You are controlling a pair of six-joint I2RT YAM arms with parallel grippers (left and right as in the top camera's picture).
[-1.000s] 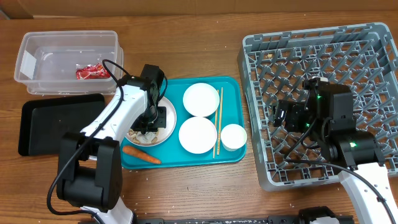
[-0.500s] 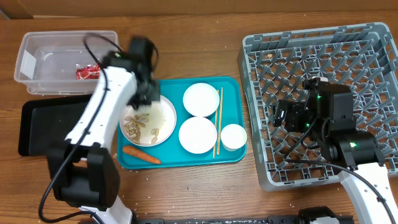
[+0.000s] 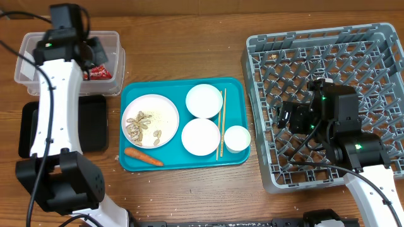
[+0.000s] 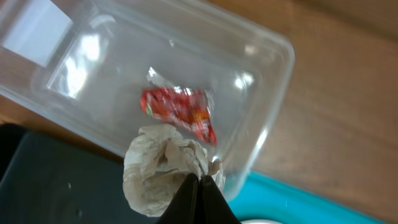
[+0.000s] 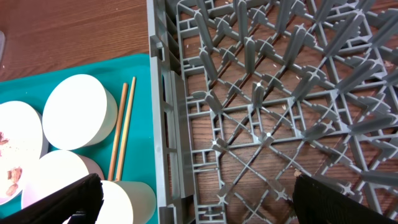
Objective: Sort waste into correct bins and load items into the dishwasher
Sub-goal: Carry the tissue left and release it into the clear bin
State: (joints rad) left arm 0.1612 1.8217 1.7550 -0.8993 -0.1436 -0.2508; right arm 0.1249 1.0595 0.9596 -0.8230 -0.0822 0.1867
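Left gripper [image 4: 200, 186] is pinching a pale wad [image 4: 158, 171] at its fingertips, red wrapper [image 4: 180, 112] in tub [image 4: 264, 78] lying just beyond; right gripper [image 5: 199, 198] is hovering, fingers wide apart, rack [image 5: 267, 93] showing between them.

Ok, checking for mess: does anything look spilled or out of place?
Only the carrot: it lies loose on the teal tray, beside the plate holding the food scraps.

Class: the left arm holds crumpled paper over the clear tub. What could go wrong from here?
1. The crumpled paper wad, pinched in the left gripper, hangs over the near wall of the clear tub, beside the black tray; released here, it might miss the tub.
2. Pinched at one edge, it may cling to a finger.
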